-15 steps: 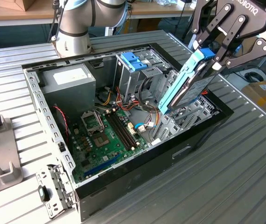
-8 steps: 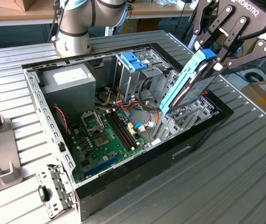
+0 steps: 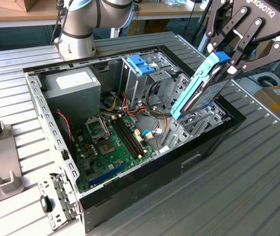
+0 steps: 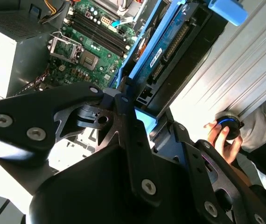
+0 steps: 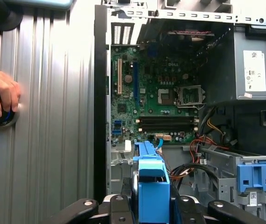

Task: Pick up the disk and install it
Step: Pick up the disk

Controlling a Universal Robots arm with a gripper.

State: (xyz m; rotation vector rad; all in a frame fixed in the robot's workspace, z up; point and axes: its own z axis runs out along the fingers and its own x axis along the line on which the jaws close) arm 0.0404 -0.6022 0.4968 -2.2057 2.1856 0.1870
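Half done at best, judging by position. Grips the disk (image 3: 199, 93) with the end effector (image 3: 224, 59), clamped on the blue-framed upper end. Holds it tilted over the drive cage (image 3: 199, 127) at the exterior view's right of the open computer case (image 3: 130, 173), lower end dipping toward the bay; contact with the bay not determinable. Leaves seating and securing outstanding.

Stands on a ribbed grey metal counter (image 3: 258, 167). Notes grey fixtures (image 3: 2, 152) at the exterior view's left and a cardboard box (image 3: 277, 101) off the far right. Records a person's hand (image 5: 1, 93) on a small dark round object (image 4: 228, 127) beside the case.
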